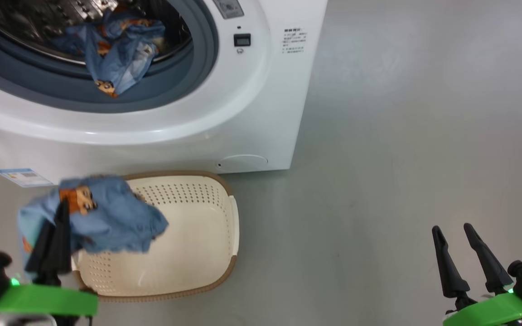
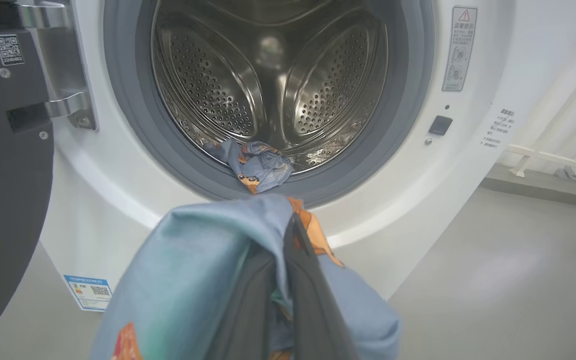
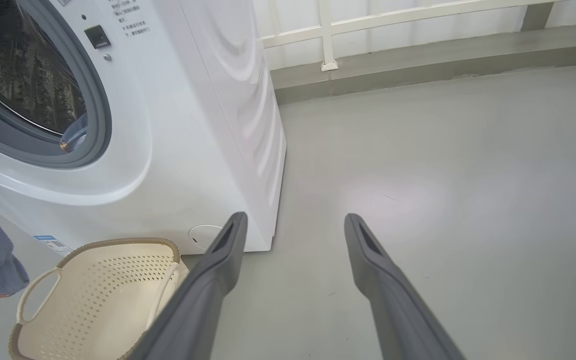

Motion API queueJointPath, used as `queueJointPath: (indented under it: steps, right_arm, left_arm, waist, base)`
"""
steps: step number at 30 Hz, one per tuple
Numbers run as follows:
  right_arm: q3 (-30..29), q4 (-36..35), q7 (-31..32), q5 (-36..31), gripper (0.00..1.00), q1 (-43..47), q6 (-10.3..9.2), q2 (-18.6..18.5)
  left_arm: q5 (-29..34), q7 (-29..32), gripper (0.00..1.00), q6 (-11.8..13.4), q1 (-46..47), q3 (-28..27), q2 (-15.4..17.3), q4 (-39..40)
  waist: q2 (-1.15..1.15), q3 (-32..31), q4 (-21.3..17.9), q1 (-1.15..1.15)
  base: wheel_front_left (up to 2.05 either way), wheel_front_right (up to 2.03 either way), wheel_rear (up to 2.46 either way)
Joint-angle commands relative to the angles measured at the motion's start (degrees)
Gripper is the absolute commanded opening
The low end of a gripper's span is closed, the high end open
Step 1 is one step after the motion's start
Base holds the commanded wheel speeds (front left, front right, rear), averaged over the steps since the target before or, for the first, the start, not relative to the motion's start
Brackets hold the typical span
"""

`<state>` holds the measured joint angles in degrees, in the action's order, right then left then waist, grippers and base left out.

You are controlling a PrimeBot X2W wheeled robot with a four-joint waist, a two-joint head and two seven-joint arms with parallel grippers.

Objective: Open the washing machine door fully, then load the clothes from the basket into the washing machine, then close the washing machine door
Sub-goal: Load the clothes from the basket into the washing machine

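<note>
Two blue printed pieces of clothes are in sight from where I stand. Far left, the washing machine door (image 2: 8,200) is swung open, its dark inner face turned toward the room beside the steel hinge. Next comes the left hand (image 1: 63,206), clenched on one blue piece (image 1: 116,222), which droops around the dark fingers above the left end of the basket (image 1: 227,271). That basket sits on the floor (image 1: 401,136) just in front of the washing machine (image 1: 261,113), its solid bottom bare where the cloth does not hide it. Above it, the other blue piece (image 1: 116,54) lies at the bottom of the opening, spilling from the steel drum (image 2: 208,90) onto the grey gasket (image 1: 170,90). Well off to the right, the right hand (image 1: 451,227) hovers over the floor, fingers spread and holding nothing.
</note>
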<state>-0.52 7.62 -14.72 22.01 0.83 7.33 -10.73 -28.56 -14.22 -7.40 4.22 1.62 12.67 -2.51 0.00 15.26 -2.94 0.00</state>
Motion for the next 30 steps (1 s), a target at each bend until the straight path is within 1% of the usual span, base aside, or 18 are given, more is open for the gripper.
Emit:
queueJointPath:
  steps: [1,9,16,21,30]
  right_arm:
    - [1.2,-1.5,-0.3,0.3,1.00,-1.5,0.16,-0.5]
    - [1.6,-1.7,-0.3,-0.2,1.00,-4.1,0.16,0.8]
    - [2.0,-1.8,-0.3,-0.3,1.00,-6.1,0.16,1.8]
    - [2.5,-1.8,-0.3,-0.4,1.00,-7.3,0.16,2.6]
    - [4.6,-1.8,-0.3,-0.5,1.00,-9.3,0.16,3.5]
  left_arm:
    - [-0.2,-0.8,0.00,-0.1,3.4,-1.7,2.3,0.8]
    - [-0.7,-0.8,0.00,-0.1,16.1,0.0,6.7,-2.3]
    - [-1.1,-0.8,0.00,-0.1,28.4,3.0,9.7,-8.2]
    - [-2.1,-0.8,0.00,-0.1,36.9,5.1,11.4,-15.1]
    - [-5.7,-0.8,0.00,-0.1,49.5,11.8,15.1,-33.5]
  waist:
    - [0.00,1.5,-0.6,0.00]
    - [0.00,5.2,-2.0,0.00]
    - [0.00,8.1,-3.3,0.00]
    - [0.00,10.3,-4.6,0.00]
    - [0.00,13.8,-7.8,0.00]
  base:
    - [0.00,0.00,0.00]
    - [0.00,0.00,0.00]
    - [0.00,0.00,0.00]
    - [0.00,0.00,0.00]
    - [0.00,0.00,0.00]
